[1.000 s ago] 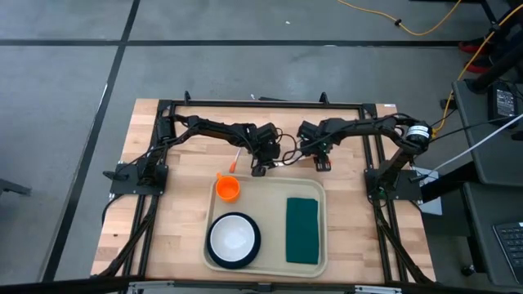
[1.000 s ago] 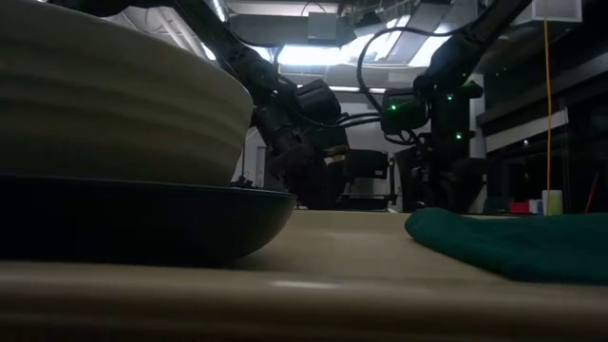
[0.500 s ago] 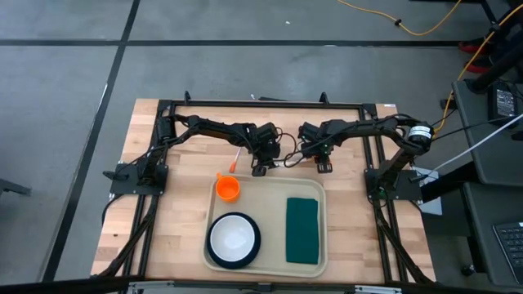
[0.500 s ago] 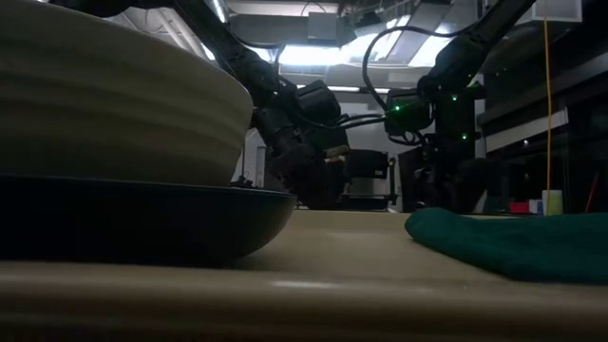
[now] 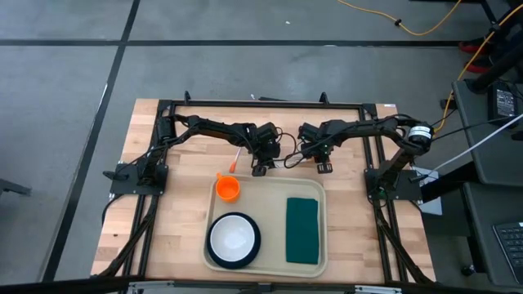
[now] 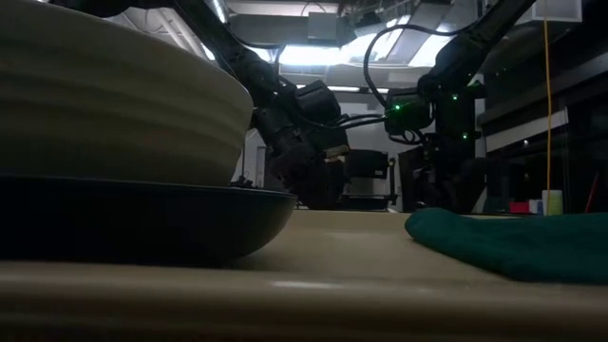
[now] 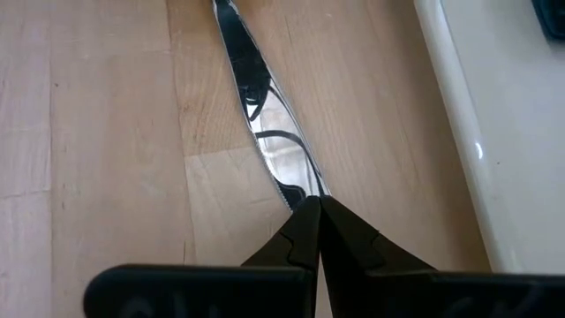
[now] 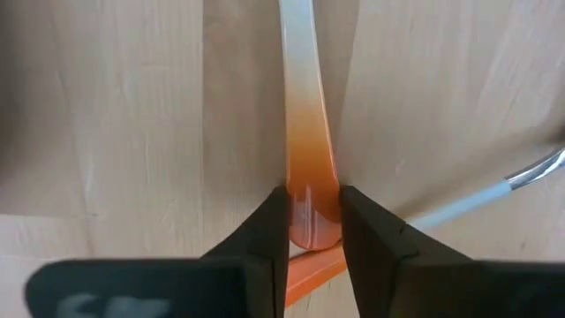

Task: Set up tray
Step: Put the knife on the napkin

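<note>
The cream tray (image 5: 270, 200) lies at the table's near middle and carries a dark teal plate with a white bowl (image 5: 233, 238) and a folded green napkin (image 5: 301, 230). An orange cup (image 5: 227, 189) stands at its far left corner. My left gripper (image 5: 260, 168) is just beyond the tray's far rim, shut on a metal knife (image 7: 256, 97). My right gripper (image 5: 324, 166) is beside it to the right, shut on a utensil with a white-to-orange handle (image 8: 303, 97). Another orange-handled utensil (image 5: 235, 158) lies on the wood by the left arm. My left gripper pinches the knife between its two fingertips at the wide end of the blade (image 7: 296, 187), coming from above along the blade. The blade stretches away over the wood beside the tray's rim (image 7: 455, 132); whether it rests there I cannot tell. My right gripper pinches the orange end of the handle (image 8: 311, 208) between its two fingers (image 8: 269, 221), from above and in line with the handle. The pale part of the handle runs away from the fingers low over the wood.
A metal rod with a white end (image 8: 503, 187) lies on the wood close to the right gripper. The black frame rails (image 5: 261, 104) run along the table's far and side edges. Bare wood (image 5: 176, 220) lies left of the tray.
My right gripper has crept a little toward the table's right edge. Nothing else has visibly moved.
</note>
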Action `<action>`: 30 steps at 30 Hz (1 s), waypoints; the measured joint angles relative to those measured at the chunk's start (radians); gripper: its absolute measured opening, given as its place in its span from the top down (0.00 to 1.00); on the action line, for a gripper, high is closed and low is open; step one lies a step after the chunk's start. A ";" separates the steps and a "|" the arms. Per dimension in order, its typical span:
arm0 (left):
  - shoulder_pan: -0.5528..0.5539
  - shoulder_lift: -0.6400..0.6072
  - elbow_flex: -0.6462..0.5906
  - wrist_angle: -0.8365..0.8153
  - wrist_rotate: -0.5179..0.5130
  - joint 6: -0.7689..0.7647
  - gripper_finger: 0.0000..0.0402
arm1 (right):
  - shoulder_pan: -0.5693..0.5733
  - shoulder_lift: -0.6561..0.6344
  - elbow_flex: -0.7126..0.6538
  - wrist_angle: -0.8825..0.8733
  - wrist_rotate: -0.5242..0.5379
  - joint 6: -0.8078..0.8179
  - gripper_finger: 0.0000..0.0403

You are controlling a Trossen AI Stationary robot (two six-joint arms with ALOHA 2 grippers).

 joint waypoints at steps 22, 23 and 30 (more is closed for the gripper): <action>0.000 0.002 -0.002 0.019 -0.010 0.008 1.00 | 0.005 0.005 0.088 -0.077 0.031 0.046 0.92; 0.000 0.002 -0.002 0.019 -0.010 0.008 1.00 | 0.005 0.001 0.088 -0.083 0.028 0.067 0.91; 0.000 0.002 -0.002 0.018 -0.010 0.000 1.00 | -0.037 -0.061 0.065 -0.103 0.019 0.228 0.97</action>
